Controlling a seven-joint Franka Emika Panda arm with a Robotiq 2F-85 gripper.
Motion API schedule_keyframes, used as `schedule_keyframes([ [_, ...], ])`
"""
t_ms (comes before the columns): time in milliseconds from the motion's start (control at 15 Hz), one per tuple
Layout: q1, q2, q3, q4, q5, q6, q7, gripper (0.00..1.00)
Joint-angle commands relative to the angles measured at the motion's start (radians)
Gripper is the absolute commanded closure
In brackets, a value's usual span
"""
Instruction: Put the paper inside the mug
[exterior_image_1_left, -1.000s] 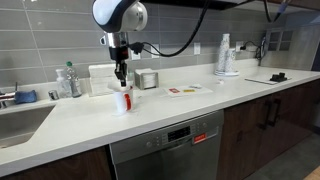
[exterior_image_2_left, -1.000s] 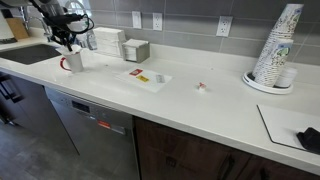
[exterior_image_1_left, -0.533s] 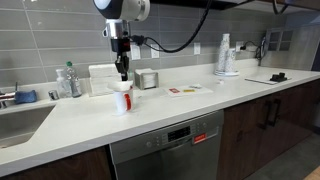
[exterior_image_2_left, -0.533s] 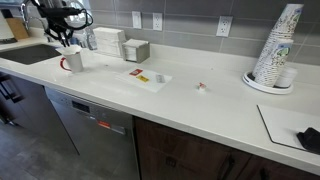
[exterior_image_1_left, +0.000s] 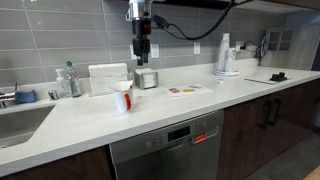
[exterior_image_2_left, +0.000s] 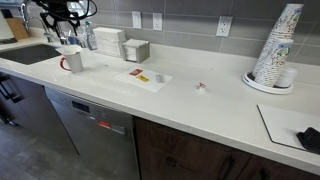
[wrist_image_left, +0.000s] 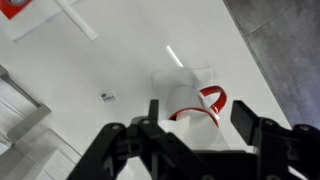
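The white mug (exterior_image_1_left: 122, 99) stands on the white counter (exterior_image_1_left: 150, 112), and white paper (exterior_image_1_left: 122, 88) sticks up from its mouth. In the other exterior view the mug (exterior_image_2_left: 72, 62) sits at the far left near the sink. My gripper (exterior_image_1_left: 141, 52) hangs high above the counter, up and to the right of the mug. In the wrist view the mug (wrist_image_left: 196, 104) with its red handle lies far below, between my open gripper's (wrist_image_left: 200, 113) black fingers (wrist_image_left: 250, 118). Nothing is held.
A boxy silver tin (exterior_image_1_left: 148, 78) and a white box (exterior_image_1_left: 108, 78) stand by the wall behind the mug. Red-and-white card pieces (exterior_image_1_left: 183, 90) lie mid-counter. Stacked white cups (exterior_image_2_left: 277, 47) stand at the far end. The sink (exterior_image_1_left: 18, 122) and bottles (exterior_image_1_left: 68, 81) lie past the mug.
My gripper has opened, risen from the mug's mouth and moved away toward the wall side. The paper stays in the mug.
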Motion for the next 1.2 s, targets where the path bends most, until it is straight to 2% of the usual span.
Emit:
schedule_keyframes([
  [0,-0.049,-0.168,-0.040,-0.200,0.078,0.010,0.058,0.00],
  [200,-0.072,-0.271,-0.080,-0.299,0.142,0.000,0.086,0.00],
  [400,-0.078,-0.362,-0.116,-0.369,0.100,-0.022,0.171,0.00],
  [667,-0.091,-0.462,-0.127,-0.392,-0.014,-0.192,0.369,0.00],
  [933,-0.119,-0.548,-0.158,-0.425,-0.013,-0.328,0.513,0.00],
  [1000,-0.128,-0.581,-0.183,-0.457,0.031,-0.271,0.523,0.00],
  [1067,-0.117,-0.614,-0.206,-0.501,0.021,-0.166,0.404,0.00],
  [1133,-0.111,-0.533,-0.175,-0.401,0.000,-0.273,0.471,0.00],
])
